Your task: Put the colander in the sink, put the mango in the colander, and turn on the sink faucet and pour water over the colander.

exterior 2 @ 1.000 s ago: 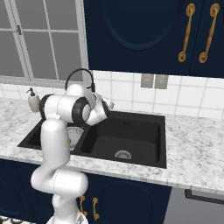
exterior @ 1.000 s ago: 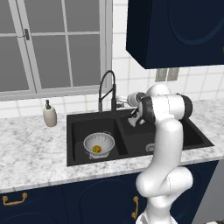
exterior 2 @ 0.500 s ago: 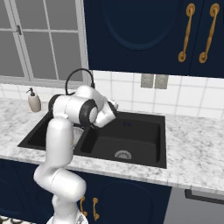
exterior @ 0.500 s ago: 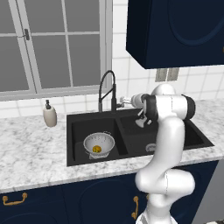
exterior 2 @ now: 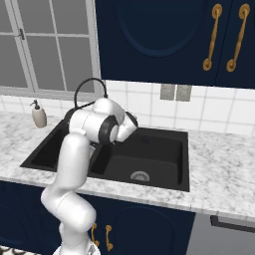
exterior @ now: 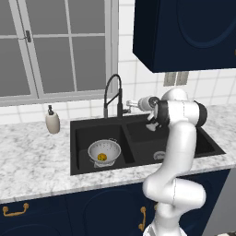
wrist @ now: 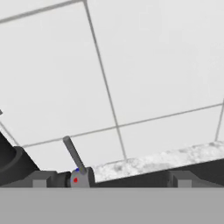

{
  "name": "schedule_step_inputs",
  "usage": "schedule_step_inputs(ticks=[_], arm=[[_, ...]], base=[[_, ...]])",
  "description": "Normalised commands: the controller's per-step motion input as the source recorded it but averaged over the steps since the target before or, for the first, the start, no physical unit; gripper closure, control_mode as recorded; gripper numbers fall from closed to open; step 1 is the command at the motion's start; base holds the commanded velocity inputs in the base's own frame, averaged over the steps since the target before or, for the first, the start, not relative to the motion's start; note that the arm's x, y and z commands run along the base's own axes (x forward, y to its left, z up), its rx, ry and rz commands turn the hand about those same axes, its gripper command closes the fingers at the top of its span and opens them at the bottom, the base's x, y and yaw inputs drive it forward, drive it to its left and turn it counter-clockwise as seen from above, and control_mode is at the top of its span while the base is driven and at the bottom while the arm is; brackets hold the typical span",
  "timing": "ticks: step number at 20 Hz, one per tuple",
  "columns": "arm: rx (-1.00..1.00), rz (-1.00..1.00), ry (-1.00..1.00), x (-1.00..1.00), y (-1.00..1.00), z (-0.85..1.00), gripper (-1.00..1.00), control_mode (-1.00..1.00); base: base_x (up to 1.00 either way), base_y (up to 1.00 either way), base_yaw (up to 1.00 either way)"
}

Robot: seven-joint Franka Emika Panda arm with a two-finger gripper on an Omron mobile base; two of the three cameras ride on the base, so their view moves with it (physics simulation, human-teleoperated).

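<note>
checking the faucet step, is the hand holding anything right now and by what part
Nothing is held. The hand is open, its fingertips apart beside the sink faucet's lever without closing on it.

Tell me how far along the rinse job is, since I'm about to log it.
Done: the colander sits in the left basin of the sink, with the mango inside. In hand: the open, empty gripper is beside the sink faucet, whose lever shows just ahead in the hand view. Left: turning it on; no water is running.
</note>
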Motion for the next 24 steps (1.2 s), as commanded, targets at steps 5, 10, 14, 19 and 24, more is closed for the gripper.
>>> schedule_step_inputs(ticks=[5, 10, 14, 19, 24], arm=[[0.0, 0.0, 0.0, 0.07, 0.14, -0.23, -1.0, -1.0], [0.0, 0.02, -0.02, 0.04, 0.36, -0.2, -1.0, -1.0], [0.0, 0.02, -0.02, 0.05, 0.14, -0.27, -1.0, -1.0], [0.0, 0.0, -0.01, 0.06, 0.0, -0.43, -1.0, -1.0], [0.0, 0.0, 0.0, 0.01, 0.11, -0.28, -1.0, -1.0]], base=[[0.0, 0.0, 0.0], [0.0, 0.0, 0.0], [0.0, 0.0, 0.0], [0.0, 0.0, 0.0], [0.0, 0.0, 0.0]])
